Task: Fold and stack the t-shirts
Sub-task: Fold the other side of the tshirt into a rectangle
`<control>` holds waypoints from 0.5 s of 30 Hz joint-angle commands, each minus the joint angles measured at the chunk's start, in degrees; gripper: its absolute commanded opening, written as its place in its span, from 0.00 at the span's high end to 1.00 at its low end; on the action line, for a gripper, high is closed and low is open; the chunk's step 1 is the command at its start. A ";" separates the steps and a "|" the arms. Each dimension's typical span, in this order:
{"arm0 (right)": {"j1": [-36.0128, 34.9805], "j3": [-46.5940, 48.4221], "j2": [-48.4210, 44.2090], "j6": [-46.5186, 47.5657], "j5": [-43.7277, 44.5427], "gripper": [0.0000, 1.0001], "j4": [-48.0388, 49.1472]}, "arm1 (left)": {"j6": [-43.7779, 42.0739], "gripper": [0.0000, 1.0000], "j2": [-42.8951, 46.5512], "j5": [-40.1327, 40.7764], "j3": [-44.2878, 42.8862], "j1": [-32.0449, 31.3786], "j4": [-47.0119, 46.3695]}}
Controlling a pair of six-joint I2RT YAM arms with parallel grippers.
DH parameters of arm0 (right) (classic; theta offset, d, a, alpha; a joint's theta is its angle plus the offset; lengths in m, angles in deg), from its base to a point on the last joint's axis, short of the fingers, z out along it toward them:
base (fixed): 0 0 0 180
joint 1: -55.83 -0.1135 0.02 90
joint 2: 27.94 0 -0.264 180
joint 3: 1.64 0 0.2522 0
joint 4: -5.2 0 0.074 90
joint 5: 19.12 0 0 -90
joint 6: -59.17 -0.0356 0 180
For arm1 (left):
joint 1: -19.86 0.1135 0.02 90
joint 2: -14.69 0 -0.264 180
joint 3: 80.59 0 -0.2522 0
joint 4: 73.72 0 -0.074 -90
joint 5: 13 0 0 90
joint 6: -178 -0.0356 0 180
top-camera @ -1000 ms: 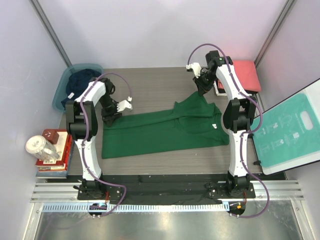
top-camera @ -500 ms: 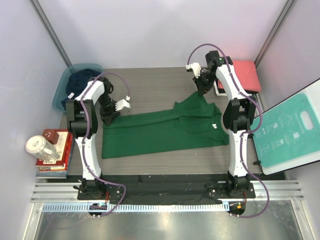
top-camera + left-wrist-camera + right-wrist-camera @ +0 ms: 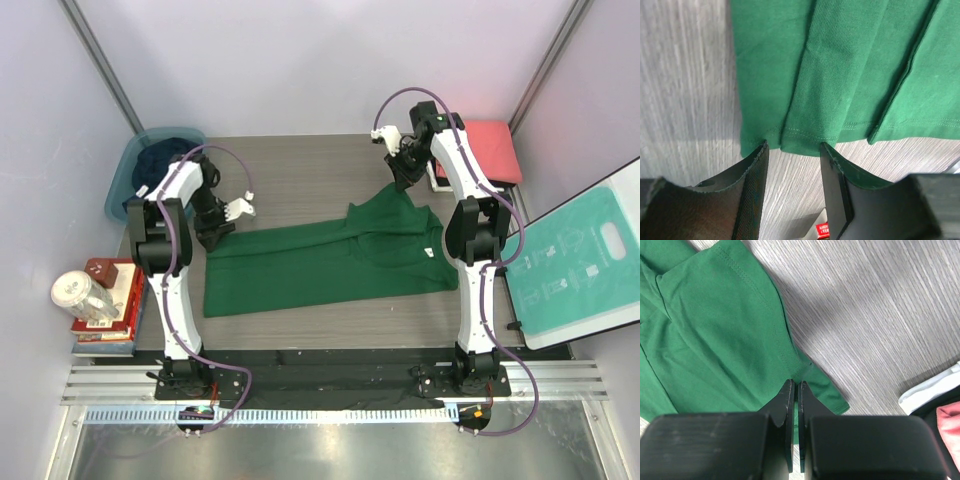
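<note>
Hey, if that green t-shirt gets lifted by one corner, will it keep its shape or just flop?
Probably floppy: the green t-shirt lies in soft folds and creases, so it should drape from whatever point is held. Likely light; the knit looks thin. Pushed, it would probably bunch on the table rather than slide flat.

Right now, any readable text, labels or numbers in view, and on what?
No text reads cleanly.
Red label, low in the left wrist view: white letters, blurred and cut off.
Teal-and-white board: printed diagrams, any wording too small.
Books and jar: nothing legible.
</note>
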 commanded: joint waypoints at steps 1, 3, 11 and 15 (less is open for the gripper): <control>-0.41 1.24 -2.14 -0.62 -0.49 0.99 0.96 | -0.38 0.54 -1.71 -0.52 0.42 0.28 14.28; -0.50 1.16 -2.22 -0.62 -0.58 0.98 0.96 | -0.03 0.54 -2.15 -0.88 0.42 0.19 14.19; -0.50 0.72 -2.75 -0.44 -0.14 0.99 0.87 | 0.23 0.68 -1.71 0.00 1.91 0.02 12.44; -0.41 0.72 -2.84 -0.44 -0.23 0.99 0.69 | 0.41 0.89 -1.19 0.09 1.82 0.02 12.79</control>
